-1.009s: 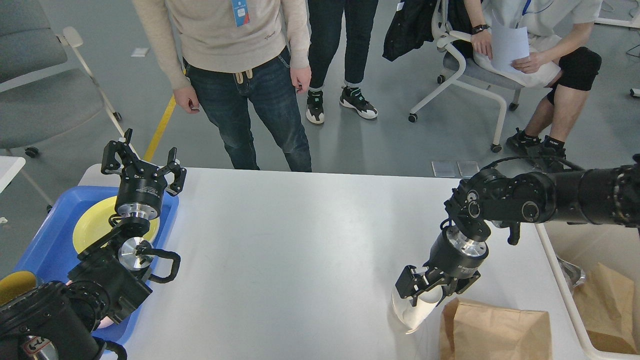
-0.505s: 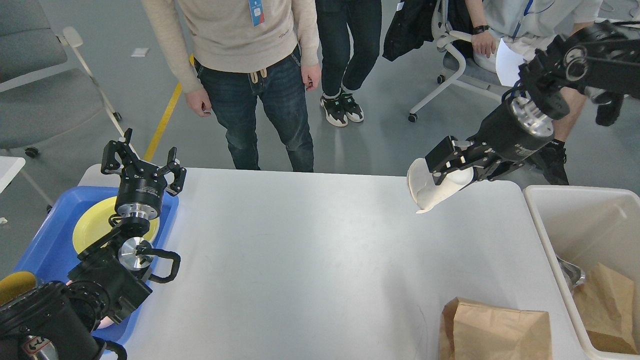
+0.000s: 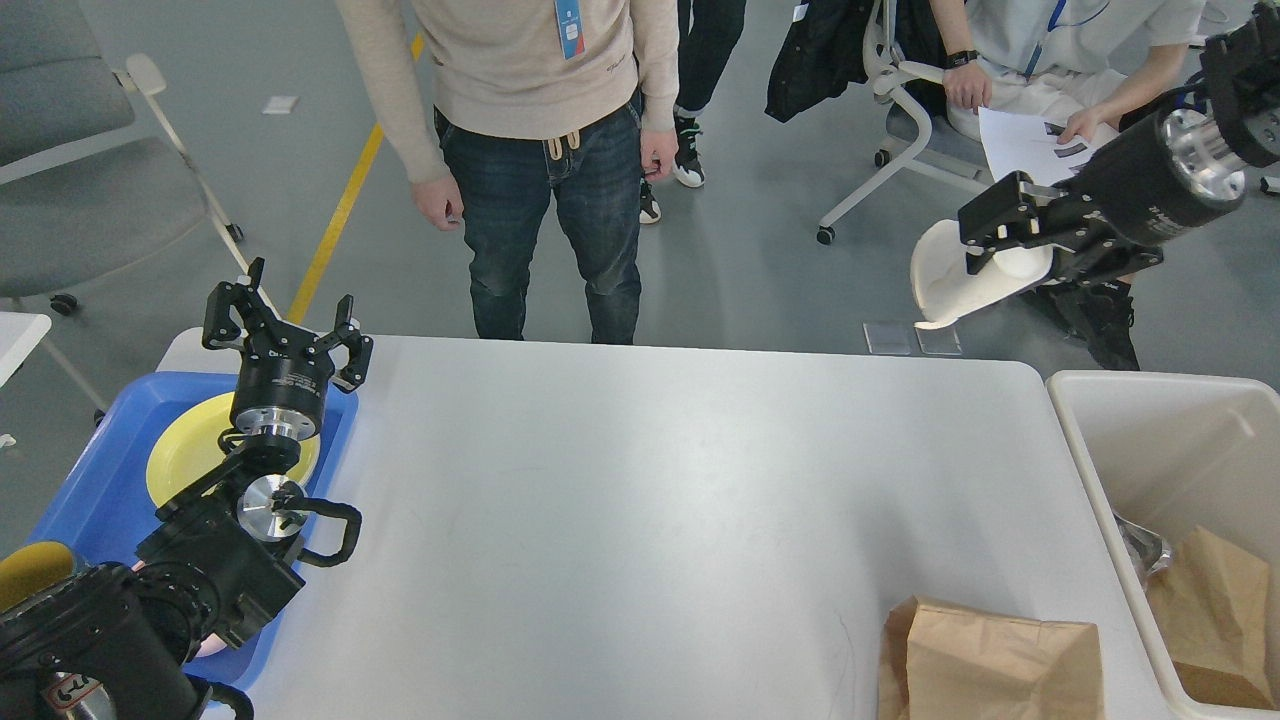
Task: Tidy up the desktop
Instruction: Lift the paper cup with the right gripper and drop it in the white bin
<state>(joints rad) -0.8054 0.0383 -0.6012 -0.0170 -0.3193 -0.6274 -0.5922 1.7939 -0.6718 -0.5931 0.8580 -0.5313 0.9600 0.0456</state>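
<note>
Right hand [image 3: 1010,235] is up high over the right part of the big white glossy worktop [image 3: 640,520], pinching a crumpled white paper cup [image 3: 960,285] on its side, while the left hand [image 3: 285,325] points level, fingers spread out past the round yellow plate [image 3: 185,450] in the blue plastic tray [image 3: 95,480]. My worry is the cup's squashed and held out over the worktop, not over the beige rectangular bin [image 3: 1100,450], so letting go now or a slip would drop it on the worktop. A brown paper bag [image 3: 990,660] still sits at the worktop's near right edge; the standing guy's blue badge is too small to read.
</note>
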